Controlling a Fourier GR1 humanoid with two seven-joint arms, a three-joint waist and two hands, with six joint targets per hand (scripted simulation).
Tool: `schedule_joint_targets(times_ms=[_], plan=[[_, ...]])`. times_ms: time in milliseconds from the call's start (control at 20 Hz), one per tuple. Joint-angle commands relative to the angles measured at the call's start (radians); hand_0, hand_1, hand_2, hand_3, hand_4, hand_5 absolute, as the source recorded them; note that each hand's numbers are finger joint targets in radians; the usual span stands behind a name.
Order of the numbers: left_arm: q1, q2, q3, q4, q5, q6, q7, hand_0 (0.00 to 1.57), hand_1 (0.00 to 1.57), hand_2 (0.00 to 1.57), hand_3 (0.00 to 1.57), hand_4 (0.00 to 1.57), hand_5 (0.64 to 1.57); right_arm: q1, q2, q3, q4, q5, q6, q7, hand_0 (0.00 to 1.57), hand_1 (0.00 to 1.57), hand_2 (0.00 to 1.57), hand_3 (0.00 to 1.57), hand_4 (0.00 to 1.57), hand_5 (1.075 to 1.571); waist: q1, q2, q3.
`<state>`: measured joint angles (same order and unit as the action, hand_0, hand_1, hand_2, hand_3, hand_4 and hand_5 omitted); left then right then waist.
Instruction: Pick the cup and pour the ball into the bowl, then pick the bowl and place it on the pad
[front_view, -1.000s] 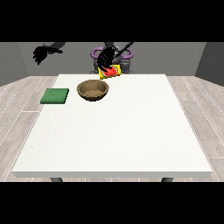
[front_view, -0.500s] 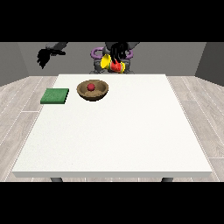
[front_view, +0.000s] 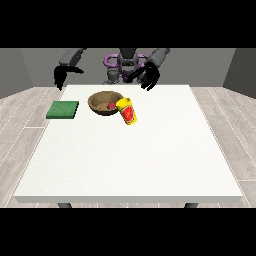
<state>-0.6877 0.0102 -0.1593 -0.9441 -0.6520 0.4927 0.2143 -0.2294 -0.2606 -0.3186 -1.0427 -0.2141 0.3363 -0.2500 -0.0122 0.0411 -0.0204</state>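
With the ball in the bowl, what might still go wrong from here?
1. The cup lies tilted on the table, right beside the bowl; lifting the bowl may knock it rolling.
2. The ball could spill if the bowl tips on its way to the green pad.

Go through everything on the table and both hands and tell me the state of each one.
Brown wooden bowl: upright, holding the ball.
Small red ball: inside the bowl.
Yellow and red cup: released, tilted beside the bowl.
Flat green pad: bare.
Hand at the view's right: open, holding nothing.
Hand at the view's left: raised, holding nothing.
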Motion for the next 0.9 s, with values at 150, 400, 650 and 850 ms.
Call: schedule_joint_targets(times_ms=[150, 400, 650, 850], plan=[[0.182, -0.01, 0.021, -0.199, 0.464, -0.139, -0.309, 0.0, 0.0, 0.0, 0.0, 0.0, 1.565, -0.037, 0.159, 0.058, -0.026, 0.08, -0.204, -0.016, 0.0, 0.0, 0.0, 0.0, 0.21, 1.571, 0.079, 0.054, 0.015], [0.293, 0.023, 0.086, -0.186, 0.527, -0.285, -0.502, 0.0, 0.0, 0.0, 0.0, 0.0, 1.563, -0.046, 0.231, 0.079, -0.033, 0.109, -0.315, -0.021, 0.0, 0.0, 0.0, 0.0, 0.31, 1.569, 0.118, 0.061, 0.0197], [0.279, 0.057, 0.119, -0.228, 0.534, -0.319, -0.465, 0.0, 0.0, 0.0, 0.0, 0.0, 1.564, -0.131, 0.159, 0.026, 0.151, 0.073, -0.277, -0.126, 0.0, 0.0, 0.0, 0.0, 0.29, 1.567, 0.11, 0.091, 0.0208], [0.294, 0.132, 0.169, -0.245, 0.583, -0.42, -0.466, 0.0, 0.0, 0.0, 0.0, 0.0, 1.564, -0.145, 0.179, 0.036, 0.212, 0.083, -0.322, -0.14, 0.0, 0.0, 0.0, 0.0, 0.24, 1.566, 0.114, 0.078, 0.0207]])
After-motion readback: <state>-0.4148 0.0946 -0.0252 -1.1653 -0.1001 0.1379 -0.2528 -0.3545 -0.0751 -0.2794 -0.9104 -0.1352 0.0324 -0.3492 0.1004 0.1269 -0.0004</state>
